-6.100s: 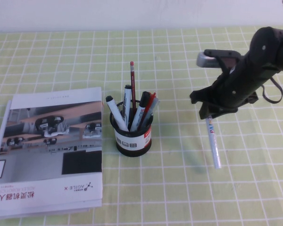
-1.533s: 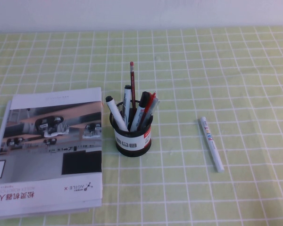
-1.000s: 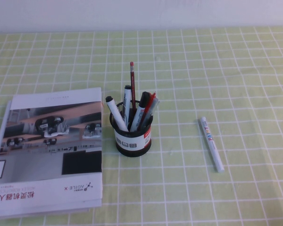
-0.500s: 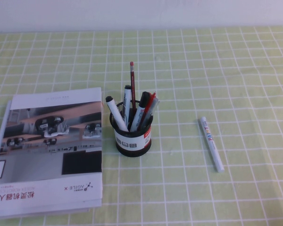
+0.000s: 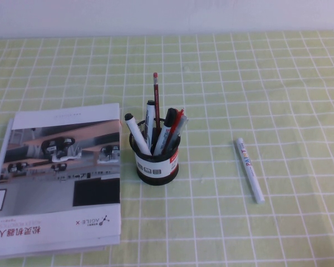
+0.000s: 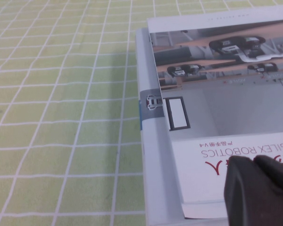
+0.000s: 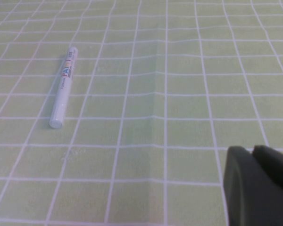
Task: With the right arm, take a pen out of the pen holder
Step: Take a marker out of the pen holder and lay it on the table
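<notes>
White pen (image 5: 249, 169) lies flat right of holder (image 5: 155, 158), apart from it. Right gripper (image 7: 253, 150) farther right of holder, fingers pressed together, empty. Left gripper (image 6: 253, 162) over booklet (image 5: 55, 183) left of holder, closed, empty. Task looks done; next move likely just parking.

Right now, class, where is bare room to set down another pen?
Bare cloth lies between pen holder and white pen, and beyond both toward the wall. Crowded: booklet beside the holder. Left gripper hovers over the booklet, right gripper over cloth near the pen.
</notes>
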